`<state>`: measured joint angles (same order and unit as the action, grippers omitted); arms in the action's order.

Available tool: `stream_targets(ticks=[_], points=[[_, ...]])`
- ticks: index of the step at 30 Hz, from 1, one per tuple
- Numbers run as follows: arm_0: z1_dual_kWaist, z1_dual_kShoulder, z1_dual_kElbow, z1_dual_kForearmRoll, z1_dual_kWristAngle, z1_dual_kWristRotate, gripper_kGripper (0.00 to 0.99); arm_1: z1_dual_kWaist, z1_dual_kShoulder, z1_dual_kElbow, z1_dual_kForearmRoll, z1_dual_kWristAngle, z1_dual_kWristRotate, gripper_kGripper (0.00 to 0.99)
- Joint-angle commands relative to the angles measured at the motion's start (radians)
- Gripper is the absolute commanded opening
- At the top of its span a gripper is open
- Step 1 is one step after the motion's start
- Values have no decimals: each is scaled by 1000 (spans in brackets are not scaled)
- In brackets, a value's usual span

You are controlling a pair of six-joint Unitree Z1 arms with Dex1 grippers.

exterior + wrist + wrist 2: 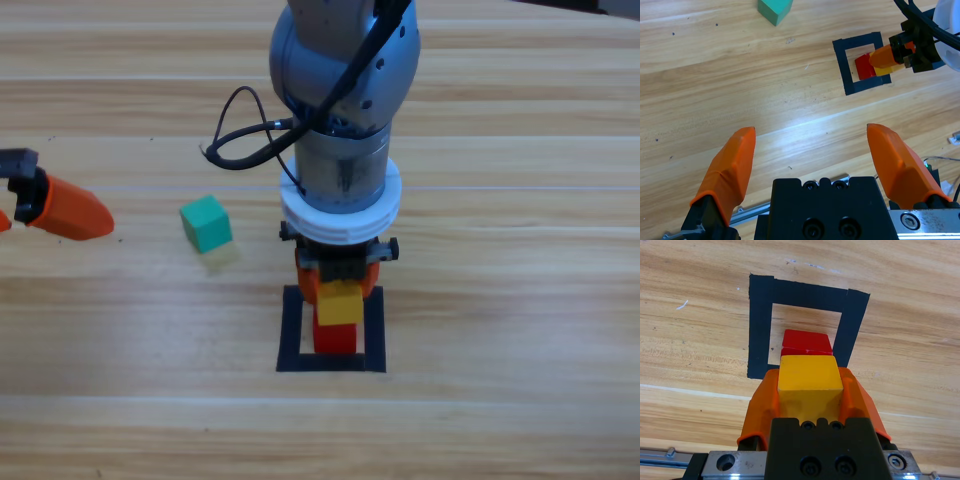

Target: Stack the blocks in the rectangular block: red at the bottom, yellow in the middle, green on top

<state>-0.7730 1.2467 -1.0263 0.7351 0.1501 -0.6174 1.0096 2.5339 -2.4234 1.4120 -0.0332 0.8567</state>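
The red cube rests inside the black tape square near the table's middle. Just above it hangs the yellow cube, with my right gripper shut on it; in the right wrist view the yellow cube sits between the orange jaws with the red cube just beyond, inside the tape square. The teal-green cube lies on the wood to the left of the square. My left gripper waits open at the left edge; its own view shows the green cube far off.
The right arm's grey body and its black cable loop stand over the table behind the tape square. Bare wood lies in front of the square and to its right.
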Motion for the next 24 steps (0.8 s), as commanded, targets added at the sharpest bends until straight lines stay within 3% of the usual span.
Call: stream_targets(ticks=[1,2,3,4,8,13,18,24], points=[[17,20,31,-16,3,-4,946,20,75,-2,19,15,2,84],[17,20,32,-16,3,-4,946,20,82,-2,19,19,2,341],[17,20,32,-16,3,-4,946,20,83,-3,19,18,2,687],[18,20,32,-16,3,-4,946,20,83,-3,19,16,2,899],[18,20,32,-16,2,-4,946,20,75,-8,19,15,-4,990],[18,22,32,-16,3,-4,946,20,2,-19,21,1,-27,990],[27,19,20,-16,19,-15,946,20,-176,-83,16,-36,-85,990],[87,51,-51,-28,12,-54,969,20,-333,-60,-2,-70,-179,990]])
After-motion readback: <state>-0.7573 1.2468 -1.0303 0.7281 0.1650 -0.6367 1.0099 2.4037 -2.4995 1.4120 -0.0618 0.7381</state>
